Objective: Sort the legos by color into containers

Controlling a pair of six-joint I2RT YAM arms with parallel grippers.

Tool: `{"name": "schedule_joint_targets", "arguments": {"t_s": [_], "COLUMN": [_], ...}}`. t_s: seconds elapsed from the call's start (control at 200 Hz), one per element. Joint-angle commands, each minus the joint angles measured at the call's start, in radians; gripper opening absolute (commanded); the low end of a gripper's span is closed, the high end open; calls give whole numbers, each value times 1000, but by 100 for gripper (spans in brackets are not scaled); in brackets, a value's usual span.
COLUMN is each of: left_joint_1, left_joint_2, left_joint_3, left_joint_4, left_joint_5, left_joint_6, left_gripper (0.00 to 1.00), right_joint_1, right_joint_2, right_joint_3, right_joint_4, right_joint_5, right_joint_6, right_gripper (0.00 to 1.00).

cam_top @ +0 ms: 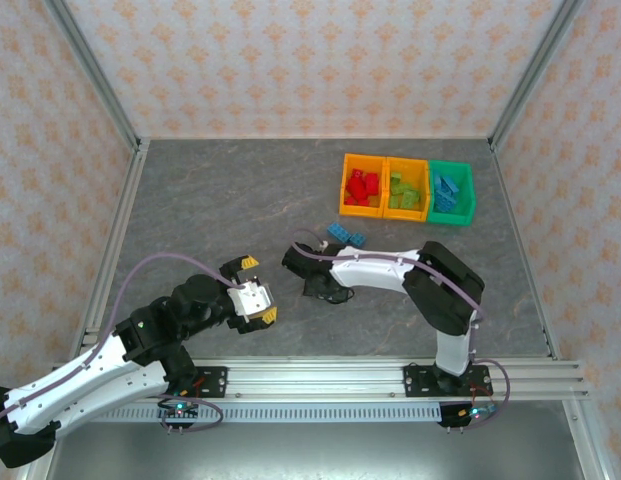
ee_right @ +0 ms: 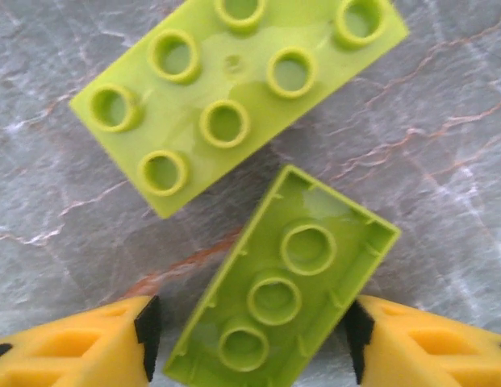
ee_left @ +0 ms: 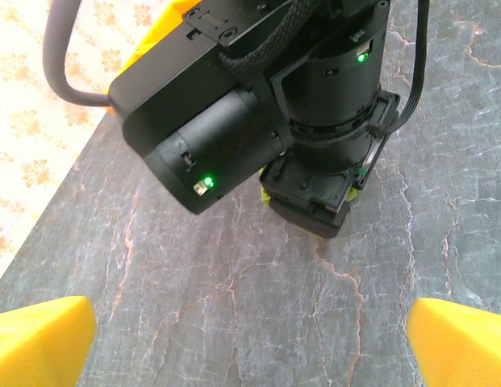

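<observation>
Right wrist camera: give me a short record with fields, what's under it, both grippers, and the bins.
upper lime brick: studs up, on table
lower lime brick: hollow side up, between the fingers of the right gripper, contact unclear
left gripper: open, empty
left orange bin: red bricks
middle orange bin: green bricks
green bin: blue bricks
loose blue bricks: on table near bins

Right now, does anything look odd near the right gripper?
One lime brick lies upside down, hollow side up, between the fingers of the right gripper; the second brick beside it sits studs up.
</observation>
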Motion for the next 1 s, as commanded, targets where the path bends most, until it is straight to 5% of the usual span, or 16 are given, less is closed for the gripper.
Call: {"name": "schedule_joint_targets", "arguments": {"t_s": [0.0,0.225,0.425,0.606,0.826,0.996], "left_joint_1": [-2,-2,-2,-1,-1,-1], "left_joint_2": [-15,-13,-12,-6,-5,-18], "left_joint_3": [-5,-5,-7,-5,-4,-6], "left_joint_4": [-3,-3,-2,4,2,11], "left_joint_5": [-5,-2,-4,0,-10,-62], "left_joint_6": [19,21,23,21,17,-11], "left_gripper": [100,100,100,100,100,100], "right_joint_1": [-19,-20,-32,-245,-634,-759], "right_joint_2": [-19,-192,-422,-583,-328,-64], "right_joint_3": [-83,-225,-272,-185,93,338], "right_joint_4": [-17,21,-38,-44,30,15], "right_joint_5": [55,75,145,260,163,47], "right_joint_6": [31,37,1,-267,-589,-635], "right_gripper": [51,31,26,26,26,35]}}
